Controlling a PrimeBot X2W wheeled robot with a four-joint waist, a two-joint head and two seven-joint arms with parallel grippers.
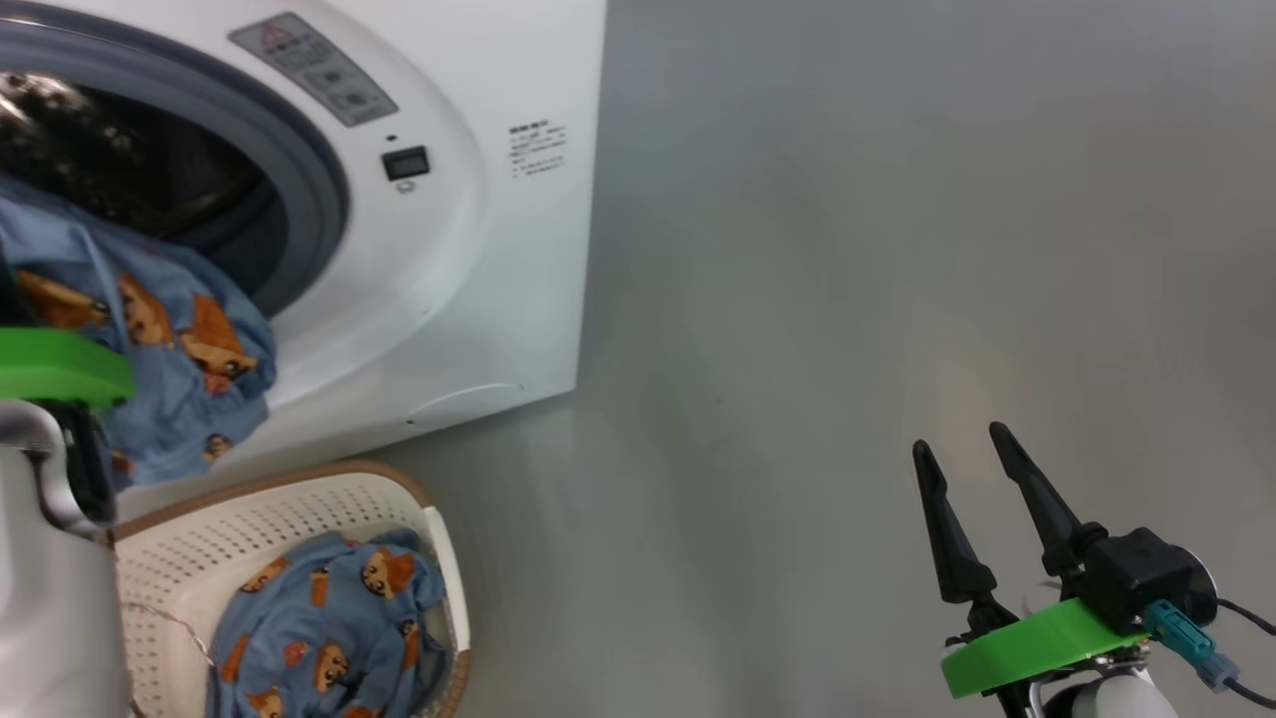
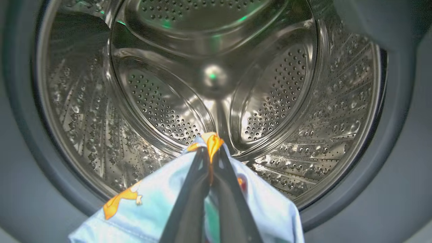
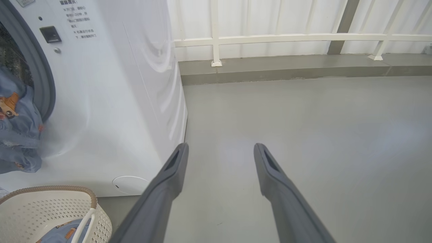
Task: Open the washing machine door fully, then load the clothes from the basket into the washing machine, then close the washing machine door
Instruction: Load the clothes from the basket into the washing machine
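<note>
Left wrist view: left end effector (image 2: 211, 151) pinches a garment (image 2: 152, 202) at the drum (image 2: 162, 111) mouth; push deeper before releasing, so cloth clears the gasket (image 2: 398, 141). Right end effector (image 1: 958, 439) idles, released.

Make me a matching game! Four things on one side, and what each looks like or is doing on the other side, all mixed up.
Things: 1 left gripper; 2 right gripper; 3 basket; 4 drum.
States: A shiny steel; B open, over the floor; C shut on blue clothes; D cream, in front of the washing machine.
Pairs: 1-C; 2-B; 3-D; 4-A.
</note>
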